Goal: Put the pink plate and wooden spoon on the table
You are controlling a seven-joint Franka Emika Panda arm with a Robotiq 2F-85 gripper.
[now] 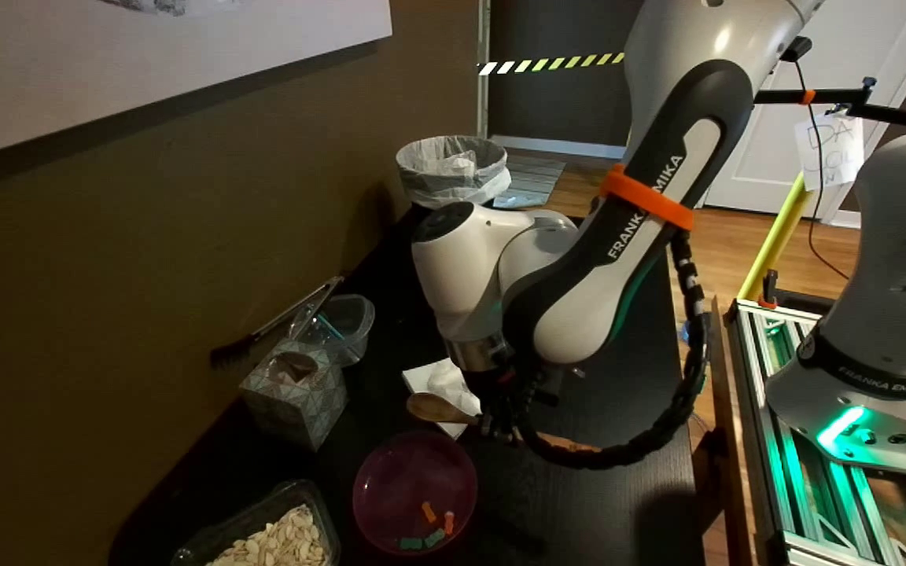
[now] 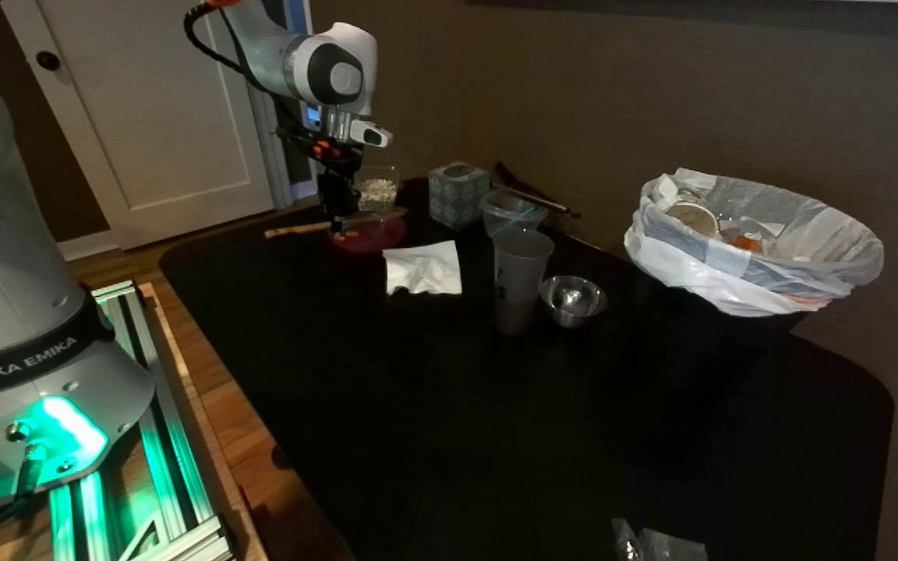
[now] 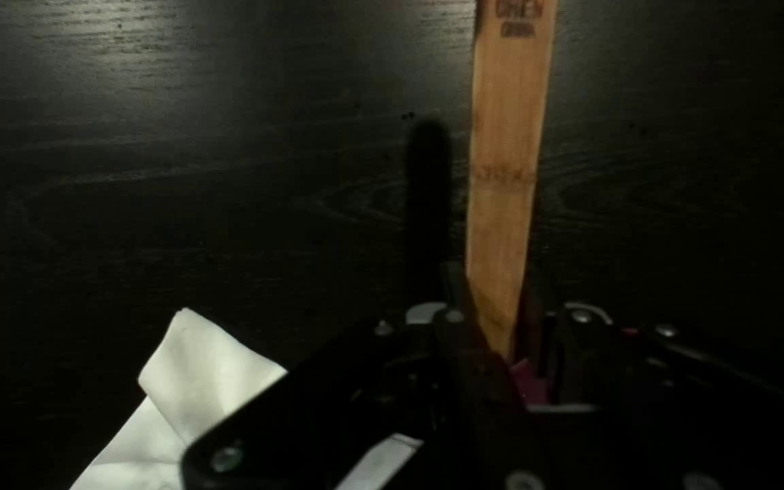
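Wooden spoon (image 3: 509,136) grasped mid-length by gripper (image 3: 497,282), handle end projecting to one side, bowl end to opposite; pink plate (image 1: 402,487) near gripper, on table (image 2: 449,421).

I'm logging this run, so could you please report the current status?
Tool closed on wooden spoon. Pink plate on table, orange and green pieces inside. White napkin nearby, possibly in the way.

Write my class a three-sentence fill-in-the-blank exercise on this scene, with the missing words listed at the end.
1. The gripper holds the wooden spoon by its ____.
2. Small pieces in the pink plate are orange or ____.
3. The crumpled napkin on the black table is ____.

Missing words: handle; green; white.
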